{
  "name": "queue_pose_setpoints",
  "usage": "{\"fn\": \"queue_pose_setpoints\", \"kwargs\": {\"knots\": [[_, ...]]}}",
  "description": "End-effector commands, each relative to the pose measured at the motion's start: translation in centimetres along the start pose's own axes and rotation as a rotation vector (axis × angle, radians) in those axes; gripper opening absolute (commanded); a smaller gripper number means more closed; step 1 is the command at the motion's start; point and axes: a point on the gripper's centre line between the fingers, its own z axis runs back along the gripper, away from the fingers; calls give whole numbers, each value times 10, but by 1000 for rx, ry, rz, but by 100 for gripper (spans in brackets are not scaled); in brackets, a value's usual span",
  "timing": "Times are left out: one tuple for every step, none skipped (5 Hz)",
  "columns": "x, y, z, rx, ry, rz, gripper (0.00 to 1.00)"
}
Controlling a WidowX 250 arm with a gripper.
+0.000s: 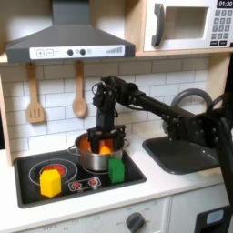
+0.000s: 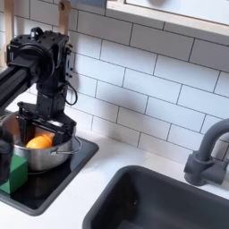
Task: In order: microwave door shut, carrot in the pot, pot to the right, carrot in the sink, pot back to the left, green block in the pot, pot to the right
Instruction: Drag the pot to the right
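Right now the pincer [image 1: 99, 138] hangs straight down over the pot [image 1: 96, 160], its fingers [image 2: 27, 119] spread apart to either side of the carrot [image 2: 38, 141], which lies inside the pot [image 2: 40, 152]; whether they touch it, I cannot tell. That pot sits on the black stovetop [image 1: 32, 170], toward its back edge. Just in front of the pot, near the stovetop's front right corner in the first exterior view, stands the green block [image 1: 116, 170], and a yellow block [image 1: 50, 183] stands near the front left corner. Further along the worktop [image 1: 168, 184], at the first exterior view's right, is the sink [image 1: 182, 157] with its curved faucet [image 2: 206, 154]. Up above, the microwave door [image 1: 179, 25] looks closed flush with the cabinet.
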Motion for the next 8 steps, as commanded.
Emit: {"fn": "queue_pose_setpoints", "kwargs": {"knots": [[-2, -9, 0, -18, 5, -7, 100], [0, -16, -1, -29, 3, -14, 100], [0, -24, -5, -32, 16, -36, 100], [-1, -32, -5, -40, 12, -47, 100], [-3, -40, -5, -48, 15, -58, 100], [-7, -49, -5, -58, 15, -77, 100], [-10, -62, -4, -68, 20, -100, 100], [-12, -73, -5, -80, 25, -110, 100]]}}
